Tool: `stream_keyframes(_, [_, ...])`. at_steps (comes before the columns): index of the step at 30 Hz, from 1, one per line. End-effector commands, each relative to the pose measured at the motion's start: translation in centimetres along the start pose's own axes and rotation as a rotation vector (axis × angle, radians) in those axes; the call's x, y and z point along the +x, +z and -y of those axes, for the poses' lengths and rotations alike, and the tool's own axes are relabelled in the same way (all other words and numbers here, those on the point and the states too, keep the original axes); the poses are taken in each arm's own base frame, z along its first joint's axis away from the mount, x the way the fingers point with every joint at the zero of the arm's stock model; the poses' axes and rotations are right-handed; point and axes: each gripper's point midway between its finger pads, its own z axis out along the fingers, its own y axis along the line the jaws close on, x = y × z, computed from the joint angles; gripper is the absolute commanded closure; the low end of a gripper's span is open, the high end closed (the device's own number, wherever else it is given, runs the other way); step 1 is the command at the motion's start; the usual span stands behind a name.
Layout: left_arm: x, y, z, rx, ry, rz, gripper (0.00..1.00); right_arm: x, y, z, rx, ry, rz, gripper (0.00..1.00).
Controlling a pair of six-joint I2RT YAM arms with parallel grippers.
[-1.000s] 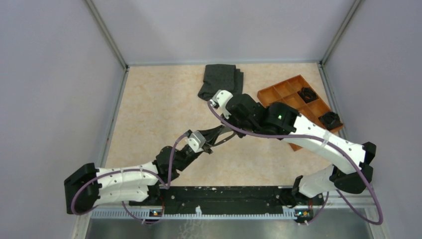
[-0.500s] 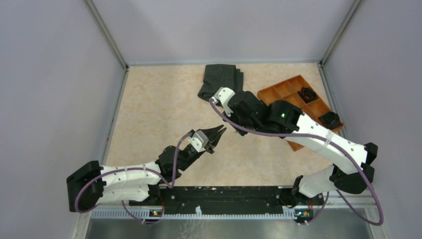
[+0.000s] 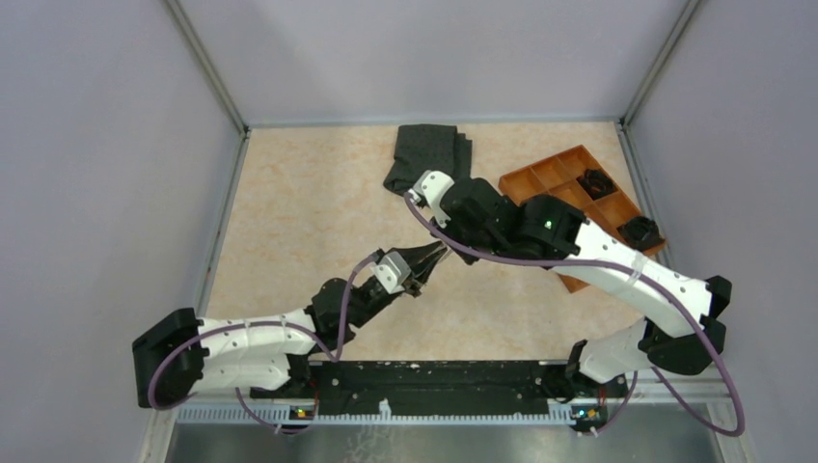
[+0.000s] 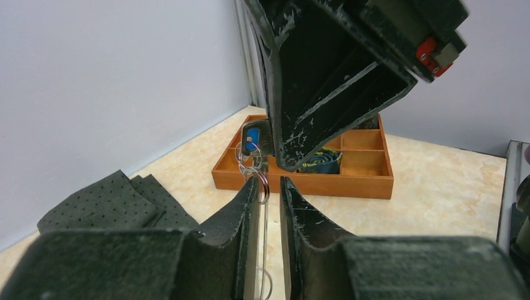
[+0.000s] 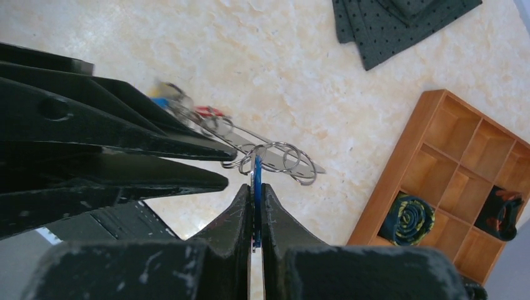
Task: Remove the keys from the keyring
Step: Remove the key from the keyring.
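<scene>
My right gripper (image 5: 255, 187) is shut on a blue-headed key (image 5: 257, 172), held edge-on between its pads above the table. The key hangs on small metal rings (image 5: 275, 156) of the keyring, whose pale flat band (image 5: 300, 165) runs out to the right. My left gripper (image 4: 269, 181) meets it head-on, jaws slightly open around the thin keyring (image 4: 260, 181). The blue key (image 4: 252, 140) shows just past its tips. A red-headed key (image 5: 209, 112) and another blurred one hang beyond. In the top view the left gripper (image 3: 427, 258) and right gripper (image 3: 446, 243) touch tips mid-table.
A wooden compartment tray (image 3: 540, 178) lies at the back right, with dark rolled items (image 3: 596, 181) in some cells. A folded dark grey cloth (image 3: 424, 154) lies at the back centre. Grey walls enclose the table on three sides.
My left gripper went from closed to slightly open, drew back a little, then moved forward again to the right gripper's tips. The right gripper stayed almost still.
</scene>
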Motion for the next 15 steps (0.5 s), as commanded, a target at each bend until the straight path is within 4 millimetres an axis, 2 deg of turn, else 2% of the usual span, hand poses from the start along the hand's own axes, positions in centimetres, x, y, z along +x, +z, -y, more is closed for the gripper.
stream_keyframes(1, [-1.6, 1.2, -0.1, -0.007, -0.007, 0.043, 0.76, -2.9, -1.7, -0.3, -0.008, 0.008, 0.099, 1.00])
stream_keyframes(7, [-1.1, 2.0, -1.1, -0.072, 0.002, 0.021, 0.79, -3.1, -2.1, -0.5, -0.015, -0.001, 0.103, 1.00])
stream_keyframes(15, [-2.4, 1.6, -0.8, -0.047, -0.007, 0.064, 0.80, -2.6, -2.1, -0.6, -0.013, -0.001, 0.088, 1.00])
